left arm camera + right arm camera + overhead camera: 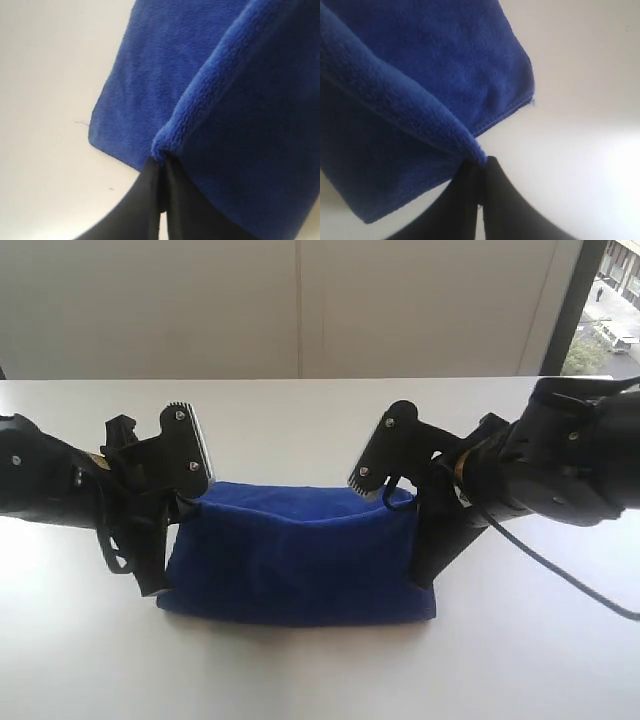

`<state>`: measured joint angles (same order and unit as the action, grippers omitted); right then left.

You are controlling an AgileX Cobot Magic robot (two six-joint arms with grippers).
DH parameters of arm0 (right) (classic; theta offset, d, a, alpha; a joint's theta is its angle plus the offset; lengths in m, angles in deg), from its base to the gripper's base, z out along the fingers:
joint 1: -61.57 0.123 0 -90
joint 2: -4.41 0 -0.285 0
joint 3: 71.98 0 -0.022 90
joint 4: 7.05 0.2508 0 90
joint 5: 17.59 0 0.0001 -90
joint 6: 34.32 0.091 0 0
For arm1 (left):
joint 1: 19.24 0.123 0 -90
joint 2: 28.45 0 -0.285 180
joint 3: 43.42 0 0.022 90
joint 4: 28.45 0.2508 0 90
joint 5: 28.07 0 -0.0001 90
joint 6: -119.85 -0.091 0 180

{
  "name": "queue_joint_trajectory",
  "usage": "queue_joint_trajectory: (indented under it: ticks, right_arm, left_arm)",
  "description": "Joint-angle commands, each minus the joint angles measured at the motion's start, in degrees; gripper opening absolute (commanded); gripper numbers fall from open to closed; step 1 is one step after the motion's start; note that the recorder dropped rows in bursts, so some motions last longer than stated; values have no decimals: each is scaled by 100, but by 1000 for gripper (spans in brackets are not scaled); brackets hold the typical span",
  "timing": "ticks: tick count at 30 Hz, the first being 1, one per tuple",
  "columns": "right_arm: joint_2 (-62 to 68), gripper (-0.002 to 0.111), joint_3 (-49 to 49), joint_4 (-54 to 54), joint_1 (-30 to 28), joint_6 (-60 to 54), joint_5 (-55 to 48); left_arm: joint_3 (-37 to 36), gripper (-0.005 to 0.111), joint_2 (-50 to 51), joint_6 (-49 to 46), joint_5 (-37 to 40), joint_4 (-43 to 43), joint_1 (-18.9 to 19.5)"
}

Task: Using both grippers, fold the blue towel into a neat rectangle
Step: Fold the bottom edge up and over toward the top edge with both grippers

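The blue towel (300, 550) sits mid-table, its upper edge raised and stretched between both grippers while the lower part rests on the surface. My left gripper (186, 502) is shut on the towel's upper left corner; in the left wrist view the jaws (162, 159) pinch a fold of the towel (165, 75). On the other side, my right gripper (404, 498) is shut on the upper right corner. The right wrist view shows that pinch (482, 161) at the edge of the towel (420, 65). No white tag shows.
The white table (300, 670) runs to a far edge against a pale wall (300, 310). A window (610, 310) stands at the far right. Black cables (560, 575) trail from the right arm over the table.
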<state>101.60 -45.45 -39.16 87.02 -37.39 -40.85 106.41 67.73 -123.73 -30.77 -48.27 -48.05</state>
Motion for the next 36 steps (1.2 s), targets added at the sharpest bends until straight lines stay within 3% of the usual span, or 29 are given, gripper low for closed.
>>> queue_joint_trajectory:
  ticks: [1, 4, 8, 15, 26, 36]
  right_arm:
    - [450, 0, -314, -95, -237, 33, 279]
    - [864, 0, -601, -147, -422, 33, 330]
    - [1252, 0, -792, -234, -648, 33, 573]
    - [1646, 0, -950, -234, -1007, 33, 1101]
    - [2070, 0, -1192, -234, -1082, 33, 1329]
    - [2590, 0, -1652, -224, -1134, 46, 1620]
  left_arm:
    - [-23, 0, 364, 19, -740, -65, 15]
    - [-9, 0, 681, 19, -1563, -65, 15]
    - [254, 0, 1014, -83, -1978, -54, 15]
    - [804, 0, 1662, -233, -2016, -54, 15]
    - [829, 0, 1932, -214, -2330, -265, 358]
    - [841, 0, 2377, -214, -2718, -145, 358]
